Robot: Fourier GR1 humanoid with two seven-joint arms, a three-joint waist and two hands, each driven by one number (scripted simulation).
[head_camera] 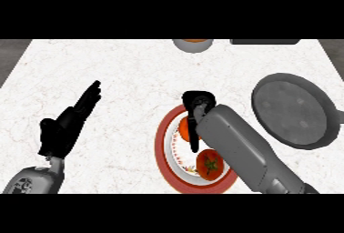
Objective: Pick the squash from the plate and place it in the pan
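A white plate with a red rim lies at the counter's front middle. On it sit two orange-red pieces: the squash, partly hidden, and a round one with a green stem mark nearer the front. My right hand hangs over the plate's far side, its fingers pointing straight down beside the squash, not curled round it. The grey round pan rests to the right of the plate, with nothing in it. My left hand stays open at the left, fingers up.
A grey bowl holding something orange stands at the counter's far edge. A dark flat object lies at the far right. The pan's handle reaches the right edge.
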